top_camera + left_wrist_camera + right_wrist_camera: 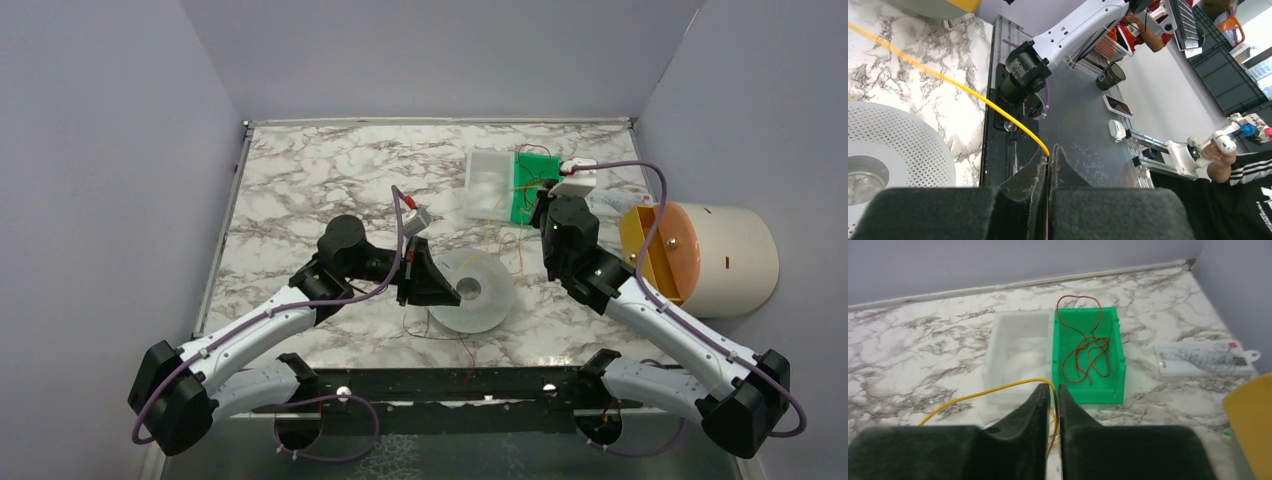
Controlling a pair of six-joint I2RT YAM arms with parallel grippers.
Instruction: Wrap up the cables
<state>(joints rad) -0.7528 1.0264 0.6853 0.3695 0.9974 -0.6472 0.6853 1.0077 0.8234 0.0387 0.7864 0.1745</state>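
Observation:
The translucent white spool point(480, 300) lies flat at the table's near middle, also in the left wrist view point(893, 145). My left gripper point(455, 293) is high above it, shut on a yellow cable point(938, 75) pinched at the fingertips point(1049, 151). My right gripper point(545, 215) hovers just before the bins. Its jaws point(1054, 386) stand a narrow slit apart, and the yellow cable point(988, 389) runs loosely down between them. Reddish-brown cables point(1088, 352) lie coiled in the green bin point(1088, 392). More thin wire trails near the front edge point(465, 350).
A white bin point(1020, 347) adjoins the green bin on its left. A flat white packet point(1203, 359) lies to the right of them. A large white cylinder with an orange face point(700, 255) stands at the right edge. The black rail point(440, 385) runs along the front.

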